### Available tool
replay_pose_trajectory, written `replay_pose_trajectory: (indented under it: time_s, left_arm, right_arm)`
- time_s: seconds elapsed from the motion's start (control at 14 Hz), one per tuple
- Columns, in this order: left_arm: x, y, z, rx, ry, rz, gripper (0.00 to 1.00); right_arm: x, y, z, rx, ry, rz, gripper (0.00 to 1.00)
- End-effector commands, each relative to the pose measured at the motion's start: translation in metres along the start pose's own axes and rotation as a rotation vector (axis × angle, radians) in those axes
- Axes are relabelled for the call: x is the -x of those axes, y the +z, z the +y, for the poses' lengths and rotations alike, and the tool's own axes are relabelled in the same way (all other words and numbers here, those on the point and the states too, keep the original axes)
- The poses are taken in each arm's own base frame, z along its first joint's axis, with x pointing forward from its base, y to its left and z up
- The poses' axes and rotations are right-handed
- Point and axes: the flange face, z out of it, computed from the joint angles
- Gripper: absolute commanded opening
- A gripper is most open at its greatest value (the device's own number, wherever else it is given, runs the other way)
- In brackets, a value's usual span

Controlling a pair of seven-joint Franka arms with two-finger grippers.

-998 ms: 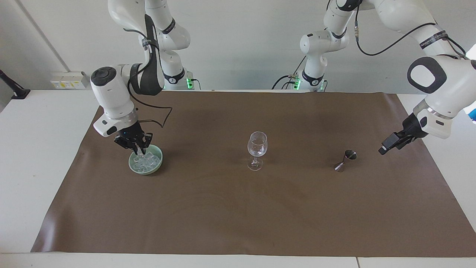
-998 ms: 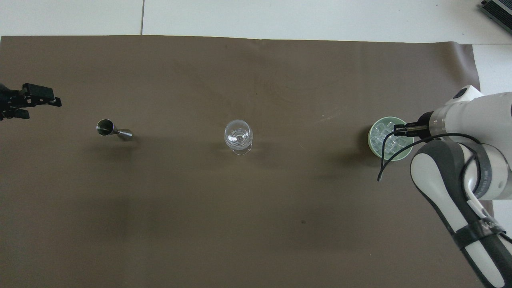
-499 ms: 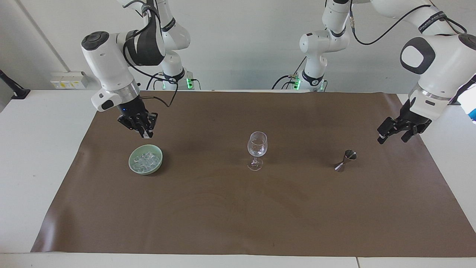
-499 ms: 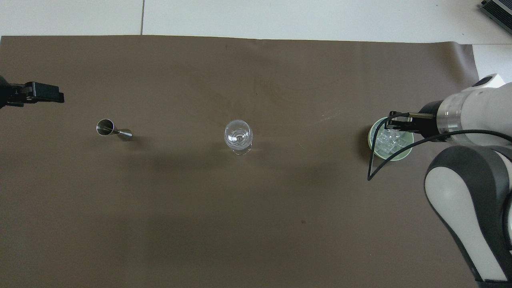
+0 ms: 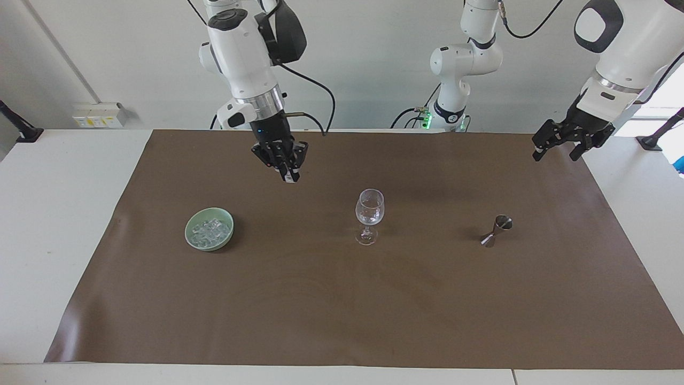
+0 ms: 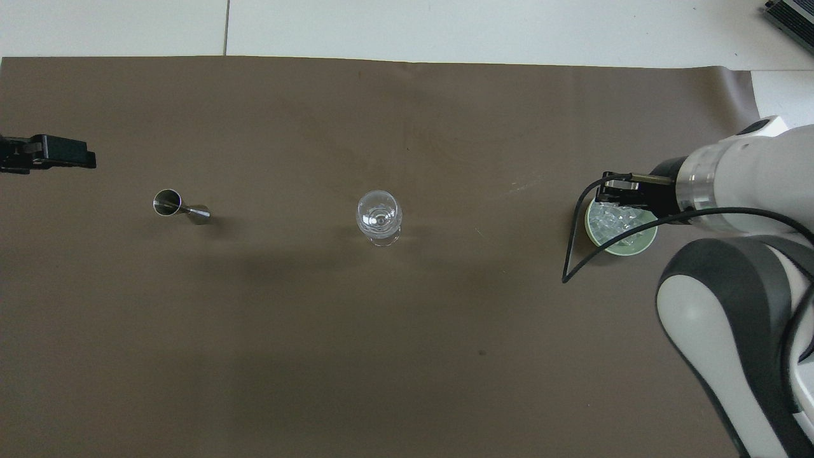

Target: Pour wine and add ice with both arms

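R end effector tips together, maybe pinching ice; wine glass lies below, toward L arm's end; L end effector apart

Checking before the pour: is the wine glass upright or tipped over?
Upright. The wine glass stands on its foot on the brown mat, stem vertical, bowl opening upward, between the ice bowl and the jigger.
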Motion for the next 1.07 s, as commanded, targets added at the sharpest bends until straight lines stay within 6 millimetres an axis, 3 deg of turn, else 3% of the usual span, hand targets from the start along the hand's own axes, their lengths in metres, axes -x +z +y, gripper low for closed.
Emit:
replay_pose_trajectory:
  time_s: [0.0,0.07,0.21,0.5,0.86,1.0]
  left_arm:
    - [0.013,-0.026,0.0,-0.02,0.017,-0.05,1.0]
    - [0.013,-0.035,-0.002,-0.043,0.017,-0.055,1.0]
    - [0.006,-0.045,-0.005,-0.058,0.021,-0.048,1.0]
    - [-0.001,-0.038,-0.002,-0.061,0.026,-0.044,1.0]
    - [0.009,-0.018,-0.002,-0.058,0.018,-0.042,1.0]
    - [0.013,-0.024,-0.004,-0.059,0.014,-0.033,1.0]
  right_arm:
    - [-0.008,0.01,-0.049,-0.096,0.105,-0.012,0.0]
    - [-0.004,0.013,-0.062,-0.109,0.114,-0.011,0.0]
    - [0.008,0.041,-0.084,-0.104,0.125,0.028,0.0]
    - [0.039,0.085,-0.116,-0.055,0.109,0.06,0.0]
    - [0.059,0.09,-0.127,-0.048,0.093,0.065,0.0]
    - [0.061,0.096,-0.127,-0.045,0.093,0.057,0.0]
